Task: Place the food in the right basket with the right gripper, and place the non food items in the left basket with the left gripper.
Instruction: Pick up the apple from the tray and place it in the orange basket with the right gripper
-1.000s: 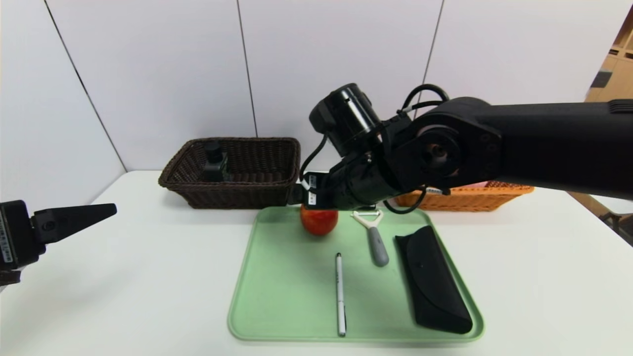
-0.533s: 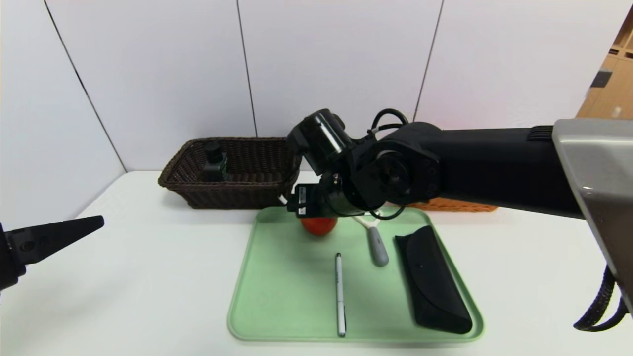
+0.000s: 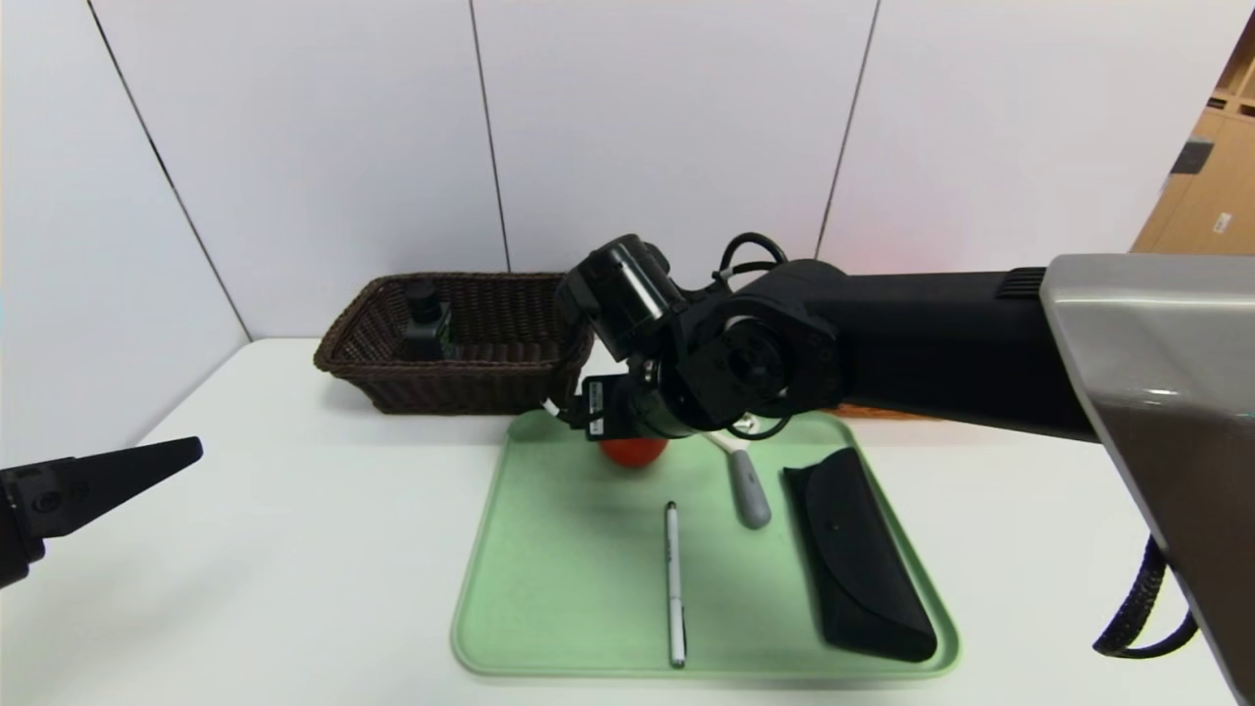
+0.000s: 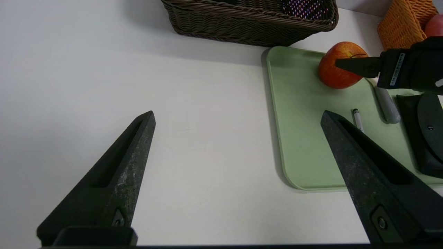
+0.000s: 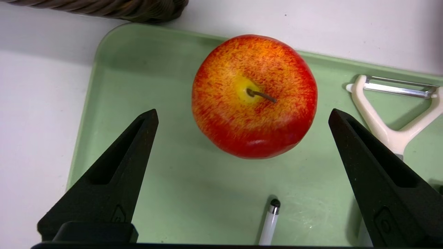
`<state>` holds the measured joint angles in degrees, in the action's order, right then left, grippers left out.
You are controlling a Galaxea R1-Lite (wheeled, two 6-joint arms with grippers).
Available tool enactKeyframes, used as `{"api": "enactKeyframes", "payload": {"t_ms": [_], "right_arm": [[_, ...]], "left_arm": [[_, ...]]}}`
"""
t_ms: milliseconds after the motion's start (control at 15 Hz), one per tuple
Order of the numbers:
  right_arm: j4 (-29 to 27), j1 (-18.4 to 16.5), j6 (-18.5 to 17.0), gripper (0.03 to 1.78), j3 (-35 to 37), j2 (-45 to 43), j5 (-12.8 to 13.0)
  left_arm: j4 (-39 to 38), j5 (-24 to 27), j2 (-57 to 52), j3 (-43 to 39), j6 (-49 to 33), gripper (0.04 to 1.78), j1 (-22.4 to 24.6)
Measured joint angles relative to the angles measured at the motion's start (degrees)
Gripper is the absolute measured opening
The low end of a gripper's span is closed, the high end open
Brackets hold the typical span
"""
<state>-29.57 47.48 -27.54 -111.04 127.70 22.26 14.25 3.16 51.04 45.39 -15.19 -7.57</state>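
The red-yellow apple (image 3: pixel 633 451) (image 5: pixel 254 95) sits at the far end of the green tray (image 3: pixel 549 588). My right gripper (image 5: pixel 243 116) hovers just above it, open, its fingers on either side of the apple and not touching it. On the tray lie the white pen (image 3: pixel 674 583), the peeler (image 3: pixel 745 485) and the black glasses case (image 3: pixel 858 559). The pump bottle (image 3: pixel 426 319) stands in the dark brown basket (image 3: pixel 471 387). A pink peach (image 4: pixel 436 24) shows in the orange basket (image 4: pixel 398 27), which the right arm mostly hides in the head view. My left gripper (image 4: pixel 238 116) is open and empty over the table at the left.
The dark basket's corner stands close behind the tray's far left corner (image 5: pixel 114 41). The peeler's head (image 5: pixel 391 110) lies right beside the apple. White table (image 3: pixel 294 549) stretches left of the tray; a wall runs behind the baskets.
My right arm has swung left and down over the apple, covering more of it and the orange basket. The left gripper has drawn back slightly to the left.
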Motion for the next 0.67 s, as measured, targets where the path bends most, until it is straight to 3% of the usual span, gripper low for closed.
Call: {"api": "enactKeyframes", "payload": {"t_ms": [267, 667], "right_arm": [[1.27, -0.20, 0.61, 1.70, -0.37, 1.83, 1.80], [4.47, -2.10, 1.94, 1.70, -0.41, 4.63, 1.90]], "left_arm": [[-0.20, 0.65, 0.33, 0.04, 0.09, 1.69, 0.00], [-0.43, 0.94, 1.55, 0.06, 0.20, 1.69, 0.00]]}}
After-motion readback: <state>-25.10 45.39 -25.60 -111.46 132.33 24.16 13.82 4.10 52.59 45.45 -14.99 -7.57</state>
